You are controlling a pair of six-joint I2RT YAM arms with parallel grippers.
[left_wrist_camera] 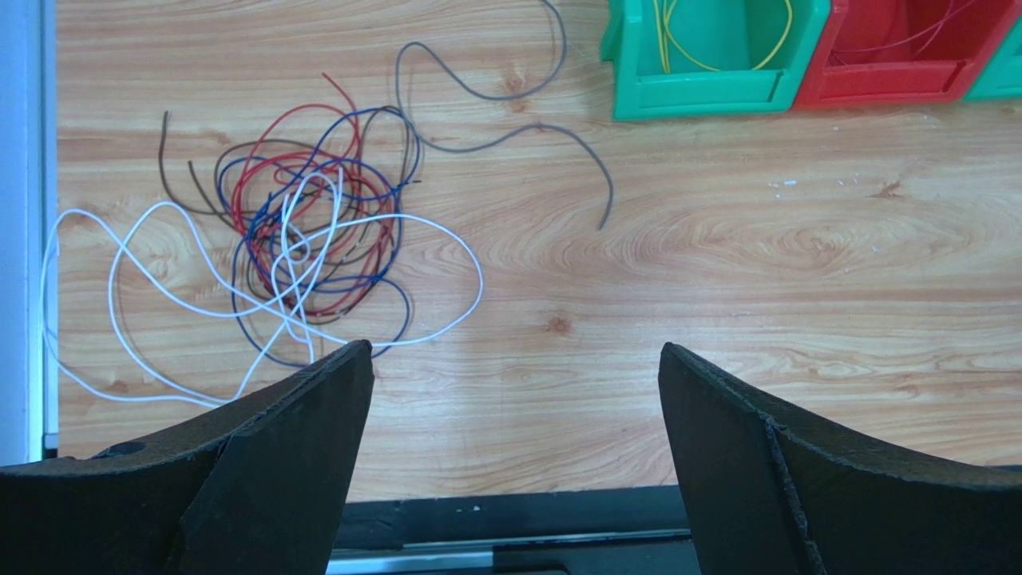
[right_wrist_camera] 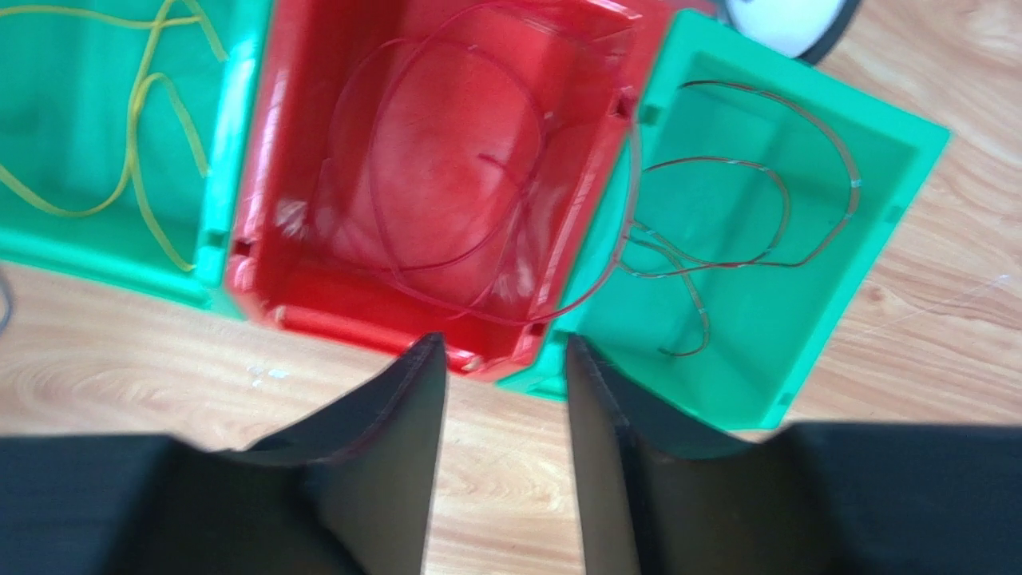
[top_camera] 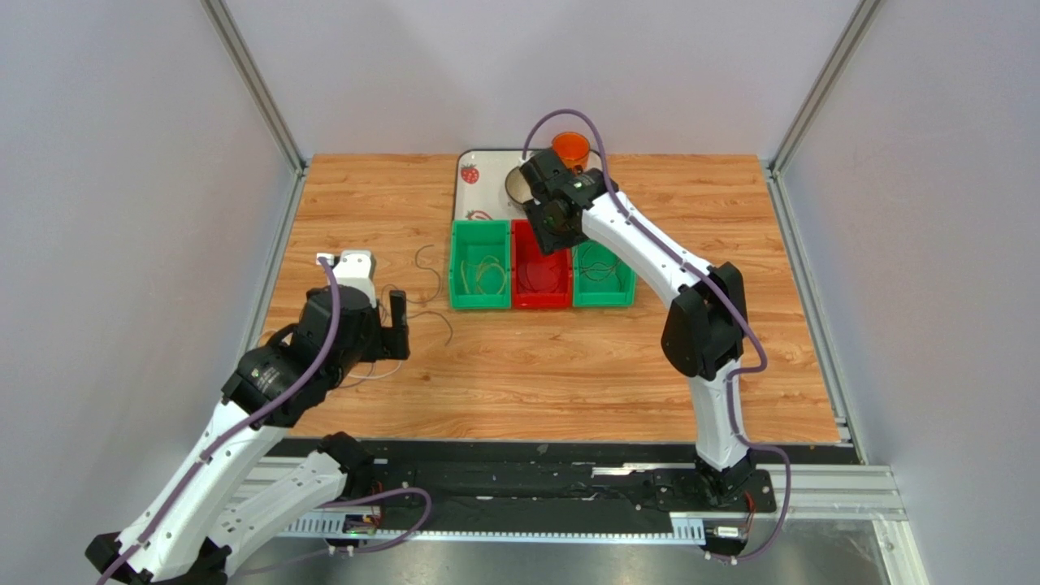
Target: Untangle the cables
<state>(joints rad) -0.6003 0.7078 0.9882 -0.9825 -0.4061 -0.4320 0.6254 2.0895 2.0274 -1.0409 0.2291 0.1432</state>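
A tangle of cables (left_wrist_camera: 314,237) in red, blue, brown and white lies on the wood, up and left of my left gripper (left_wrist_camera: 513,359). That gripper is open wide with nothing between its fingers. A loose grey cable (left_wrist_camera: 504,134) lies apart to the right of the tangle. My right gripper (right_wrist_camera: 504,347) hovers over the back and middle of the red bin (right_wrist_camera: 372,314), jaws apart and empty. A red cable (right_wrist_camera: 446,156) lies in the red bin. A dark cable (right_wrist_camera: 768,204) lies in the right green bin, a yellow one (right_wrist_camera: 134,132) in the left green bin (right_wrist_camera: 108,258).
The three bins (top_camera: 541,302) stand in a row at the table's middle back. Behind them is a white tray (top_camera: 479,165) with an orange cup (top_camera: 570,149). Metal frame rails (top_camera: 278,262) border the table, and a black rail (top_camera: 549,469) runs along the near edge.
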